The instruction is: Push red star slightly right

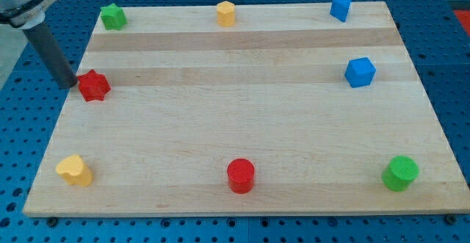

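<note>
A pale wooden board (242, 155) lies on a blue perforated table (29, 147), seen from above and slightly in front. A dark rod comes down from the view's top left corner, and my tip (71, 84) rests at the board's left edge, just to the left of the red star (94, 86) and touching it or very nearly so. The rod carries no jaws, so there is nothing on it to stand apart or together. The red star sits near the left edge, in the upper half of the board. Along the top edge lie a green star-like block (112, 16) at the left corner, an orange-yellow hexagonal block (225, 13) near the middle, and a small blue block (340, 8) towards the right. A blue cube (360, 72) sits by the right edge, below the small blue block. Along the bottom edge lie a yellow heart-shaped block (75, 170) at the left, a red cylinder (240, 175) in the middle, and a green cylinder (400, 172) at the right. All the other blocks are well apart from my tip.
</note>
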Motion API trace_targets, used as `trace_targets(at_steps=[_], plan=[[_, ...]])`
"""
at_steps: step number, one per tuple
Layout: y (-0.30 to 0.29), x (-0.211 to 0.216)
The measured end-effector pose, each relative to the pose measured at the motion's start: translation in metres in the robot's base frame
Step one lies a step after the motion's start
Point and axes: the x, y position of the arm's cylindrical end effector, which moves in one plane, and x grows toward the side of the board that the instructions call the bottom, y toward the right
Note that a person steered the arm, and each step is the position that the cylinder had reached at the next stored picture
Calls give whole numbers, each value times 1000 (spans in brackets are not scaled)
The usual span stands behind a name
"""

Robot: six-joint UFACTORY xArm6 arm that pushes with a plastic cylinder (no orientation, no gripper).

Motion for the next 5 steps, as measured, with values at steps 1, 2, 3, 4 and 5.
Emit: trace_targets(at_steps=[1,2,3,4,5], plan=[[0,0],[2,4],[7,5],[22,5],[57,5]])
